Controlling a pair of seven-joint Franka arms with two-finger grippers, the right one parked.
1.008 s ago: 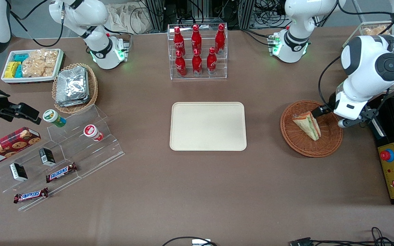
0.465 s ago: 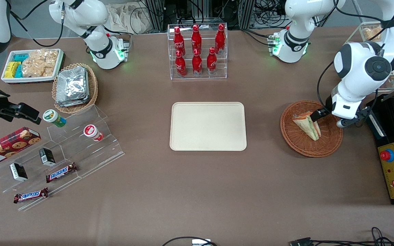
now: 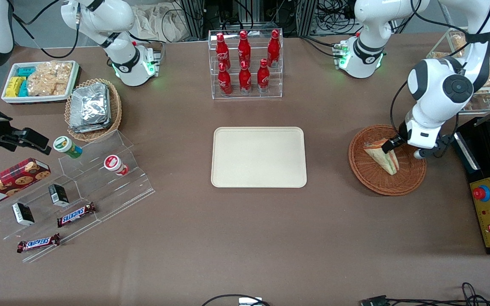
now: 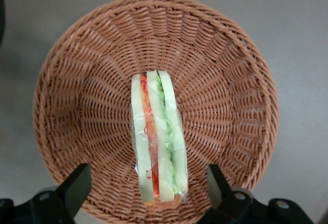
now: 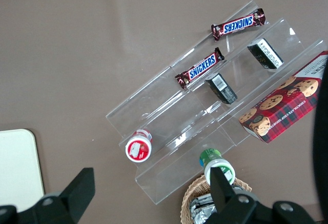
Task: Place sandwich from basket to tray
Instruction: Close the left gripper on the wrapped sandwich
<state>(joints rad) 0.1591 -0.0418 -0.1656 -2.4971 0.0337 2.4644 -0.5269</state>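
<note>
my hand (image 4: 146,193) hovers over the wicker basket (image 3: 372,180), fingers (image 4: 77,185) apart, straddling the sandwich (image 4: 156,144) without touching.

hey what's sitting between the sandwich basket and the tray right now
Nothing: the front view shows only bare brown tablecloth between the basket and the tray. The sandwich lies in the basket, with the gripper open above it.
</note>
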